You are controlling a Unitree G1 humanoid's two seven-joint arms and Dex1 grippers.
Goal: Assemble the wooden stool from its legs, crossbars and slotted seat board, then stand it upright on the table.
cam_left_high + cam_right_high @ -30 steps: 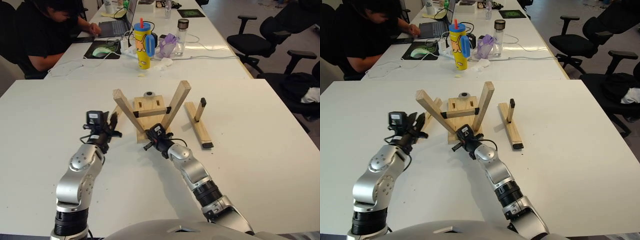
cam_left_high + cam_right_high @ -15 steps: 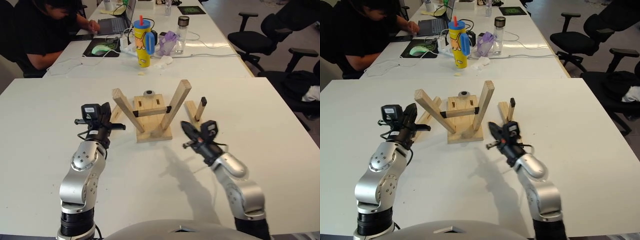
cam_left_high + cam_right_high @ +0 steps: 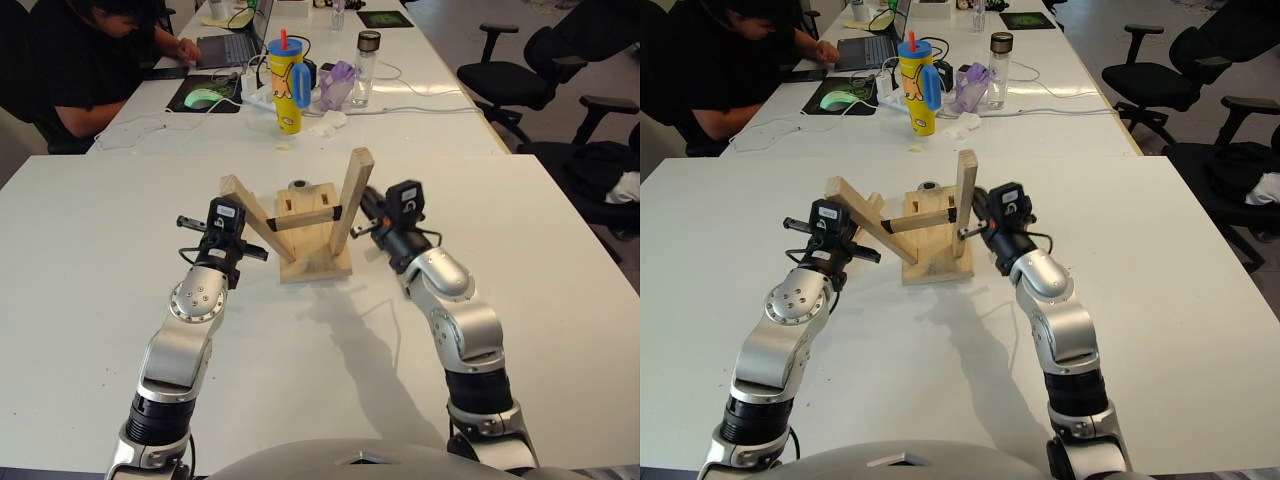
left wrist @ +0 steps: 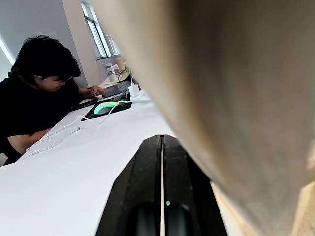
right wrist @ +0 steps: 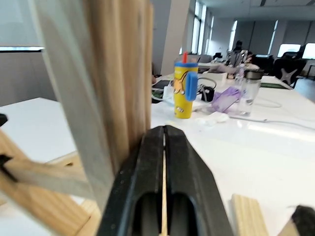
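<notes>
L gripper (image 4: 161, 147): fingers fully closed, pads flat together, nothing held. Its tips sit at the outer face of the L leg (image 3: 248, 213), high up. Touching or just shy of it, can't tell.

R gripper (image 5: 164, 137): likewise closed tight and empty. It lies alongside the outer face of the R leg (image 3: 353, 195), roughly at crossbar height.

Between your two grippers: both legs splay up and outward from the seat board (image 3: 318, 268), which lies flat on the table (image 3: 100, 260). The crossbar (image 3: 305, 220) ties the legs together, dark caps at its ends. So the stool is upside down, w/ one leg frame in place.

On the R gripper's outer side, close by on the table: a loose wooden piece (image 5: 250, 215) w/ a dark-capped end. Prob. the 2nd leg frame, only part of it seen.

Step in hand, my read: nudging the first frame from both sides to seat it square in the slots.

Next move calls for:
- Open the R gripper and fetch the loose frame.
- Line its feet up w/ the free slots (image 3: 285, 204) at the board's far edge, past both grippers.
- Brace the board w/ the L gripper so it doesn't skate.
- Flip upright only after both frames sit firm.

Far beyond the grippers, on the next table: yellow cup (image 3: 285, 85), clear bottle (image 3: 362, 65).
</notes>
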